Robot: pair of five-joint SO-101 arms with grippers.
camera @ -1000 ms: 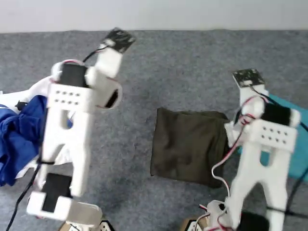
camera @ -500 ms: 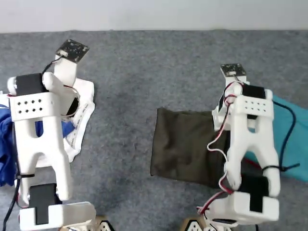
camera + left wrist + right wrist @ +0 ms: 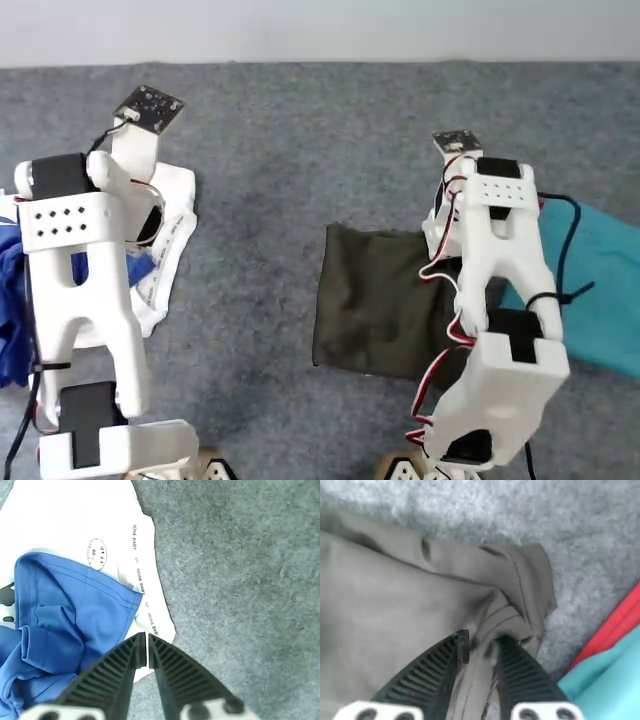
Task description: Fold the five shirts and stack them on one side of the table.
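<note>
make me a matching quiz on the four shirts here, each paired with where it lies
Things: 1 olive shirt; 2 white shirt; 3 blue shirt; 4 teal shirt.
Places: a lying on the white shirt; b pinched in the right tool; c at the high view's right edge; d beneath the blue shirt.
Pairs: 1-b; 2-d; 3-a; 4-c.

We count three heaps across our table (image 3: 300, 130), left to right.
At the left we find a crumpled shirt (image 3: 60, 625) on a spread shirt (image 3: 175, 215); the folded shirt (image 3: 375, 300) sits mid-table, with another shirt (image 3: 600, 290) just beside it at the right edge.
</note>
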